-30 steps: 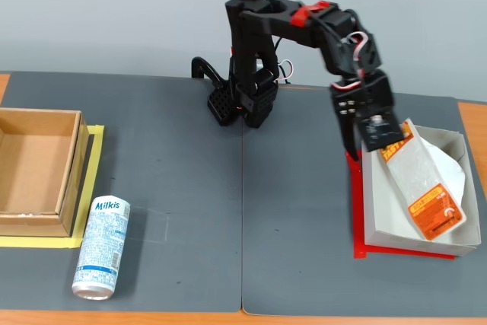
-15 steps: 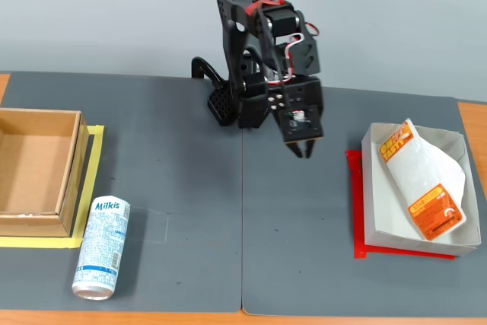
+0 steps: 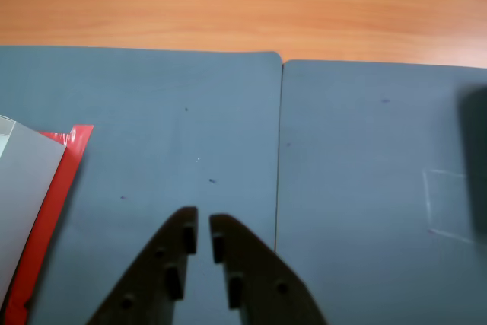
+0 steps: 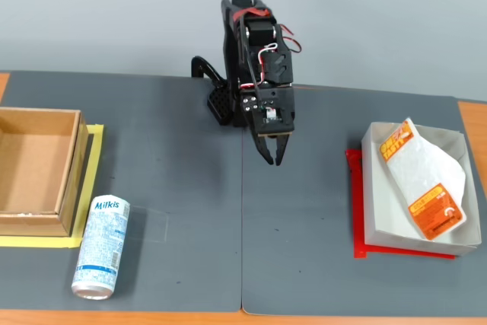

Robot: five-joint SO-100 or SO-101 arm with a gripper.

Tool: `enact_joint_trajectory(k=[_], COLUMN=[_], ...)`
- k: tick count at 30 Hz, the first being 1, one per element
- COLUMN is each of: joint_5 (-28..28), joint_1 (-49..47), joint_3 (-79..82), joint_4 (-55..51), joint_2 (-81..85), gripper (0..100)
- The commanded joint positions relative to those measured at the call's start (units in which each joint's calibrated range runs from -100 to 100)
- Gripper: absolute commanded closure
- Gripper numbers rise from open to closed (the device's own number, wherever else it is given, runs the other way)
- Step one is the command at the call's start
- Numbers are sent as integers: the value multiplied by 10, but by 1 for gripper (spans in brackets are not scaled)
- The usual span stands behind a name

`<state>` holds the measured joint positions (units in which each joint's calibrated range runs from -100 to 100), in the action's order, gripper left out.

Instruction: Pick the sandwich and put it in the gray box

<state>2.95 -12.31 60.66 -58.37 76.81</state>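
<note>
- In the fixed view the sandwich lay well off to the right of the fingers, already inside the gray box, with nothing between them but bare gray mat.
- Its long axis ran diagonally in that view, one orange-labelled end near the box's upper left corner and the other orange label toward the lower right; it looked tilted, leaning on the far right wall.
- The fingers hung close to the arm's base, pointing down a little right of the seam between the two mats, and held nothing.
- In the wrist view the fingers stood nearly together, only a thin slit between the tips; a corner of the gray box and the red sheet under it showed at the left edge.
- Judged from this layout, the placing was done and no further reach toward the package seemed called for.
- The gray box held only the sandwich.
- The brown cardboard box at the far left of the counter, on yellow tape, appeared empty.
- The Milkis can lay on its side just beside that box, well apart from the fingers.
</note>
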Motion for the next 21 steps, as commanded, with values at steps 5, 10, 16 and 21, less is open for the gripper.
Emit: enact_joint_trajectory(k=[5, 10, 16, 21], joint_5=[1, -2, -5, -18], joint_1=[35, 60, 93, 94], joint_3=[129, 216, 304, 339], joint_4=[9, 15, 15, 16], joint_2=[131, 177, 219, 226], gripper=[98, 98, 98, 98])
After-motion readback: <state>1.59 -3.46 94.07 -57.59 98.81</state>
